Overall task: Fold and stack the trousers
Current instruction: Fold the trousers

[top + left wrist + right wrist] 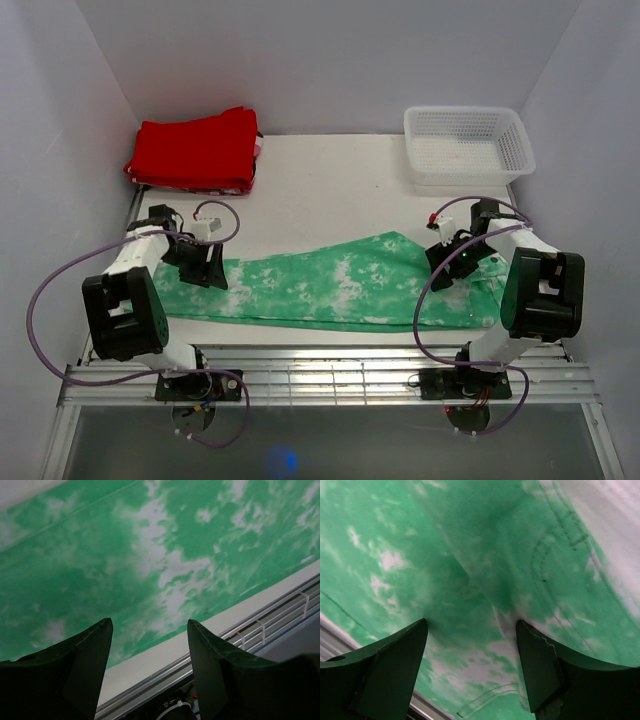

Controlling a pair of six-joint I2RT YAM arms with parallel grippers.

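The green tie-dye trousers lie flat across the near part of the table, legs to the left, waist to the right. My left gripper is open and empty, low over the leg end; the left wrist view shows the fabric beyond its fingers and the table's front edge between them. My right gripper is open over the waist end; in the right wrist view its fingers press down on the cloth near a stitched pocket seam, with nothing held between them.
A folded red garment lies at the back left corner. A white plastic basket stands at the back right. A metal rail runs along the front edge. White walls close in on both sides.
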